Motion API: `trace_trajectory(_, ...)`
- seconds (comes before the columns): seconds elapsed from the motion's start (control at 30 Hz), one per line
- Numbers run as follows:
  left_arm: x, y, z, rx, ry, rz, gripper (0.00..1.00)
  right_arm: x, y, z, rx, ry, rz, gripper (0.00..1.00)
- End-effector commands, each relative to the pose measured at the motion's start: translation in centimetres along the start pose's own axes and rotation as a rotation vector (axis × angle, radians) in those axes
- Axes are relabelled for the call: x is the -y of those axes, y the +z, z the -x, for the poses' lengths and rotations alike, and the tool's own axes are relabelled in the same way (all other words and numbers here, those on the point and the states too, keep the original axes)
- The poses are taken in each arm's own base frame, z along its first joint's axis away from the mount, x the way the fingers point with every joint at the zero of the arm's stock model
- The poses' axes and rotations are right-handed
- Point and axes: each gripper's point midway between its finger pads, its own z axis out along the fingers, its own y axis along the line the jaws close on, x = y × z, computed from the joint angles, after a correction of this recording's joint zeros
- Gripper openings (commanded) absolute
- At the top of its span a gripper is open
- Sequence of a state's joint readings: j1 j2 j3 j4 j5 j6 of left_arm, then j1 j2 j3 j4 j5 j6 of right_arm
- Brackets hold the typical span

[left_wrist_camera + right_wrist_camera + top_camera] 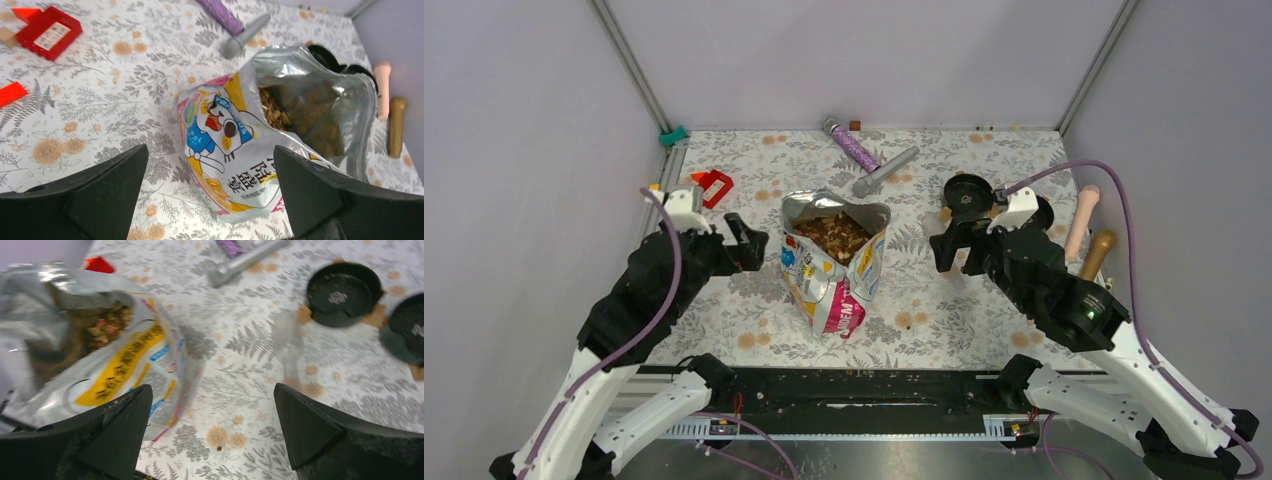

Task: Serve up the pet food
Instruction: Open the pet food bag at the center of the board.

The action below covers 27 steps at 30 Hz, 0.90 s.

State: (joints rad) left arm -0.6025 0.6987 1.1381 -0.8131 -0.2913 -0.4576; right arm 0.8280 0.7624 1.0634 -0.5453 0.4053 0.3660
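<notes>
Floral-print table (754, 310) fills the workspace, with grey walls around it. I have both arms reaching in from the near edge, one on each side of the centre. The left gripper (752, 243) is just left of the bag with its jaws spread wide and nothing between them. On its wrist cam (210, 160) the two black fingers frame the bag without touching it. The right gripper (946, 248) is right of the bag, near it but apart, also fully spread and holding nothing, and its wrist cam (212, 395) shows the same. The pet food bag (834, 285) sits mid-table between the two grippers. It is glossy yellow, white and magenta with a cartoon animal face (220, 122), and its mouth gapes open to show the silver lining. The pet food (832, 235), brown and tan kibble, is heaped inside the bag, and I see it through the mouth on both wrist cams (272, 107) (107, 325). Two round black bowls sit side by side, right of the bag and further back. One is in clear view (969, 192) and the other (407, 330) is partly behind my right wrist in the top view. A pink handle (1082, 220) and a wooden handle (1097, 255) lie at the right edge. A purple glitter stick (852, 145) and a grey cylinder (886, 170) lie behind the bag. A red box (714, 185) sits at far left, beyond the left gripper. A small teal clip (672, 134) is on the rear-left frame post.
</notes>
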Motion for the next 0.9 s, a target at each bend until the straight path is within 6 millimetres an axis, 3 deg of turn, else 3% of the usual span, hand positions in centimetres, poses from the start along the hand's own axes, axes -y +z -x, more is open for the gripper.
trace_trajectory(0.0,-2.1,-0.2,1.3,0.160,-0.051,0.073,0.99,4.7,1.0,-2.6,-0.027,0.029,-0.245,0.99)
trace_trajectory(0.13,-3.9,-0.7,1.1,0.213,-0.081,0.135,0.99,7.1,2.9,-4.5,-0.094,0.055,-0.352,1.00)
trace_trajectory(0.27,-5.4,-0.2,0.2,0.238,-0.090,0.196,0.99,9.1,6.4,-5.6,-0.175,0.124,-0.428,1.00)
trace_trajectory(0.47,-3.9,1.5,-1.2,0.181,-0.087,0.133,0.99,14.7,13.5,-6.1,-0.273,0.295,-0.639,0.99)
trace_trajectory(0.63,-4.3,1.6,-1.4,0.171,-0.085,0.160,0.99,18.5,18.9,-5.3,-0.258,0.413,-0.732,1.00)
trace_trajectory(0.77,-3.9,1.6,-1.4,0.163,-0.071,0.135,0.99,20.4,21.3,-4.5,-0.231,0.406,-0.800,0.99)
trace_trajectory(0.87,-4.0,1.8,-1.6,0.158,-0.068,0.147,0.99,20.4,22.2,-5.8,-0.266,0.421,-0.792,1.00)
